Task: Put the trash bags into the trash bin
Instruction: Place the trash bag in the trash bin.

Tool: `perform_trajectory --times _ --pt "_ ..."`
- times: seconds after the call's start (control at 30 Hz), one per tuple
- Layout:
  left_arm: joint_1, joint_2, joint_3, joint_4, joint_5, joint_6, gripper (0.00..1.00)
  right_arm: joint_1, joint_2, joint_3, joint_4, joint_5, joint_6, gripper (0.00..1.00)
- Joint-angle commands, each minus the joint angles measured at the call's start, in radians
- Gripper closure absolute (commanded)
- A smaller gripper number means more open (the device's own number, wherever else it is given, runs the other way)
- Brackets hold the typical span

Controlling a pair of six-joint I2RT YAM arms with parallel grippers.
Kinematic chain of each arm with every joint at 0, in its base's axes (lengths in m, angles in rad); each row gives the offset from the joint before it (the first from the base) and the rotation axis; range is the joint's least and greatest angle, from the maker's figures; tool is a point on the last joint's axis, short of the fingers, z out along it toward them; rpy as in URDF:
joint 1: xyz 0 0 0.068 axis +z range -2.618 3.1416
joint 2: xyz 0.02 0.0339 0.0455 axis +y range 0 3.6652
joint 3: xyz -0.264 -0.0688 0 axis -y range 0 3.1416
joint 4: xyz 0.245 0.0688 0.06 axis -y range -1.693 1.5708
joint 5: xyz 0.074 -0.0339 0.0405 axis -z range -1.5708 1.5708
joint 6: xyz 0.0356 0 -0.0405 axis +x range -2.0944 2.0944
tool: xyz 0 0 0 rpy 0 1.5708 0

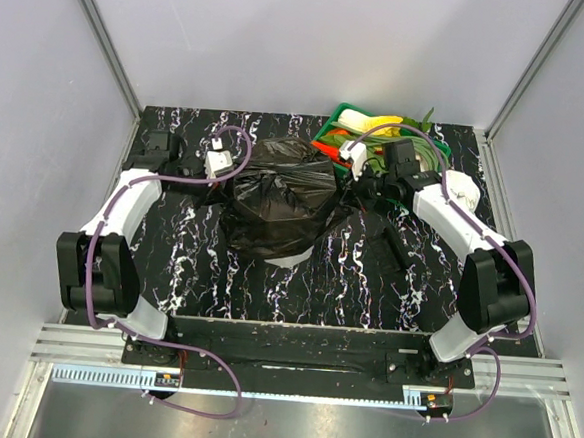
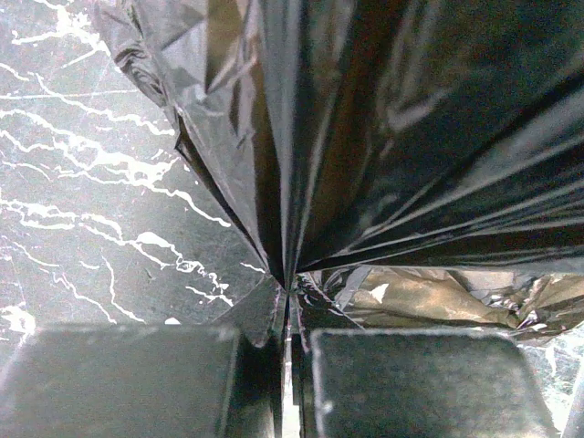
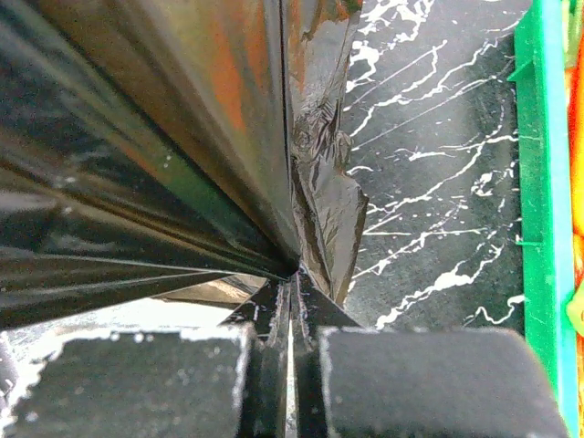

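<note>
A crinkled glossy black trash bag [image 1: 278,203] is draped over the middle of the table, stretched between my two grippers. Below its near edge a small piece of the white trash bin [image 1: 289,262] shows; the bag hides the rest. My left gripper [image 1: 224,186] is at the bag's left side, and in the left wrist view it [image 2: 290,297] is shut on a pinched fold of the trash bag [image 2: 392,137]. My right gripper [image 1: 352,191] is at the bag's right side, and in the right wrist view it [image 3: 294,278] is shut on the trash bag's [image 3: 164,137] film.
A shallow green tray [image 1: 328,131] of vegetables stands at the back right, just behind my right gripper; its rim [image 3: 538,182] runs down the right edge of the right wrist view. The black marbled tabletop [image 1: 189,262] is walled at the sides and back.
</note>
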Motion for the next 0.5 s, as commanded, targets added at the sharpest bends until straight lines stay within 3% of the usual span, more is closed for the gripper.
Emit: perform_trajectory --times 0.0,0.47 --pt "0.002 -0.006 -0.033 0.028 -0.084 0.004 1.0 0.017 0.003 -0.006 0.024 0.1 0.013 1.0" --pt "-0.024 -0.008 -0.084 0.066 -0.158 0.024 1.0 0.028 0.004 -0.052 0.011 0.275 -0.001 1.0"
